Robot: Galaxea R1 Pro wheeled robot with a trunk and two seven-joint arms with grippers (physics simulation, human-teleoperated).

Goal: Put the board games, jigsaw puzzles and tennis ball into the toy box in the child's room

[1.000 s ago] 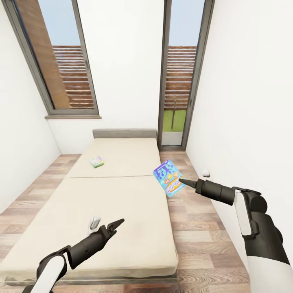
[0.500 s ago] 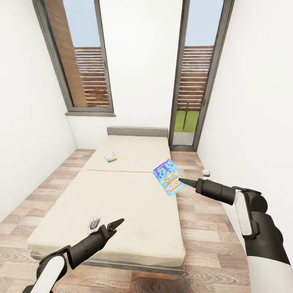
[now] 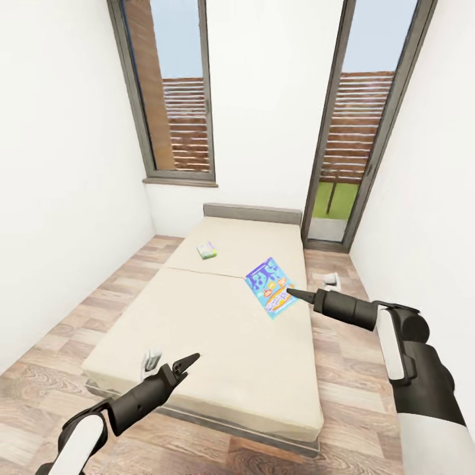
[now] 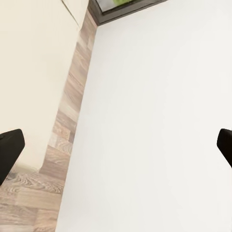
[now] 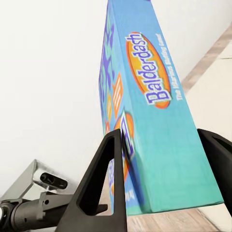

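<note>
My right gripper [image 3: 289, 292] is shut on a blue board game [image 3: 268, 296], holding it upright in the air over the bed's right edge. In the right wrist view the box [image 5: 145, 101] reads "Balderdash" and stands clamped between the two black fingers [image 5: 108, 183]. A second board game [image 3: 206, 250], small with green edges and a white face, lies flat on the far half of the bed [image 3: 218, 330]. My left gripper [image 3: 173, 361] hangs over the bed's near left corner. It is open with nothing in it, and its fingertips [image 4: 9, 147] stand far apart in the left wrist view.
The beige bed runs from the near floor to the back wall. A tall window [image 3: 175, 99] is at the back left and a glass door [image 3: 356, 132] at the back right. White walls close in both sides. Wood-plank floor [image 3: 99, 310] flanks the bed, and the small white object [image 3: 332, 278] by my right gripper is its camera.
The whole view has shifted: bed, window and door now sit further right and further away, so the camera moved. Both arms keep their pose, and the blue board game stays gripped.
</note>
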